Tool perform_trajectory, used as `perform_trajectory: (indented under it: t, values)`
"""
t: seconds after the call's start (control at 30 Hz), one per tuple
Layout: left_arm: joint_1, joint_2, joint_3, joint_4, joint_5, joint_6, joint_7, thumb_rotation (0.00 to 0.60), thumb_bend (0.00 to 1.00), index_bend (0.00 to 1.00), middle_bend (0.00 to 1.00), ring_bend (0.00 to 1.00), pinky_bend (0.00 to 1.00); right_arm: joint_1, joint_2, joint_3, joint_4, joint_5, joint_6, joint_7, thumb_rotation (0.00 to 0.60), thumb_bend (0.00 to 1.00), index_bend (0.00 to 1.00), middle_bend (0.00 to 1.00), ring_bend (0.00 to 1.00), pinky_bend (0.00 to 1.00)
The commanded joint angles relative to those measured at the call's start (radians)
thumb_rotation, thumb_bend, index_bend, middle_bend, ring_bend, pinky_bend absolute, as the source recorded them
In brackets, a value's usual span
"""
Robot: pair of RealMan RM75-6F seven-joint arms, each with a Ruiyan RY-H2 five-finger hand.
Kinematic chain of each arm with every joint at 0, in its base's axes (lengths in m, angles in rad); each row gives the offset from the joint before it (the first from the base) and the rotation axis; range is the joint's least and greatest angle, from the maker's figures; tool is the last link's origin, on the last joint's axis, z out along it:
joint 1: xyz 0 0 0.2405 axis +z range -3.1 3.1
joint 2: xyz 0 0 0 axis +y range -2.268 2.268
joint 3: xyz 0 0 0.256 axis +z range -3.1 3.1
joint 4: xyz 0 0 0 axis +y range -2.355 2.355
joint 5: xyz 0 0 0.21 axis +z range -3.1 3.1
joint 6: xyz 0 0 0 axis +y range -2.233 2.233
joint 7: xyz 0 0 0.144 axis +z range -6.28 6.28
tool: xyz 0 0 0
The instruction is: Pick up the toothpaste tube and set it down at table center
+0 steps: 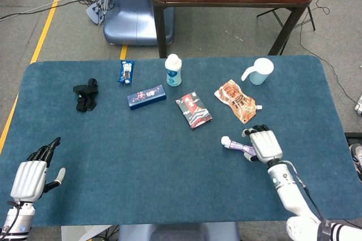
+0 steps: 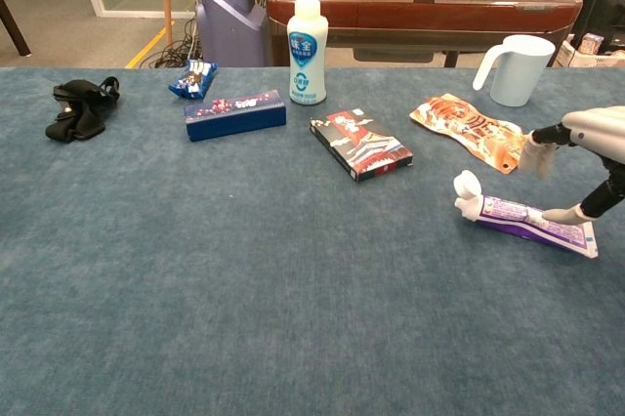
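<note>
The toothpaste tube point(image 2: 522, 217) lies flat on the blue table point(image 1: 141, 156), right of center, its white cap pointing left, near the orange pouch point(image 1: 237, 100) and the red-and-black box point(image 1: 193, 110). The right hand point(image 1: 264, 144) hovers over the tube's crimped end, fingers point(image 2: 540, 150) spread; the thumb tip is at the tube's near edge (whether it touches, I cannot tell). The left hand point(image 1: 31, 175) hovers over the near left corner, fingers extended, holding nothing.
</note>
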Motion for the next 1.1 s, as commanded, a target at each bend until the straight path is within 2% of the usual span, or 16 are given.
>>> perform_trajectory:
  t: [0.03,0.37,0.9,1.1]
  values:
    - [-0.001,0.000,0.000,0.001,0.002,-0.003,-0.005,0.600,0.36,0.00,0.17,0.18,0.25,0.022,-0.040,0.003,0.039,0.034,-0.013,-0.013,0.600,0.29,0.35,0.39,0.21,0.17]
    - [0.004,0.001,0.001,0.001,-0.002,-0.007,-0.017,0.600,0.36,0.00,0.16,0.18,0.25,0.061,-0.114,-0.009,0.104,0.066,-0.021,-0.043,0.600,0.32,0.39,0.41,0.23,0.17]
    - [0.010,-0.005,-0.002,0.024,-0.005,-0.006,-0.045,0.600,0.36,0.00,0.16,0.18,0.25,0.096,-0.143,-0.020,0.138,0.121,-0.024,-0.094,0.600,0.33,0.47,0.47,0.28,0.18]
    - [0.014,-0.006,-0.001,0.033,-0.006,-0.004,-0.054,0.600,0.36,0.00,0.16,0.18,0.25,0.115,-0.141,-0.023,0.142,0.141,-0.034,-0.120,0.600,0.44,0.53,0.50,0.32,0.18]
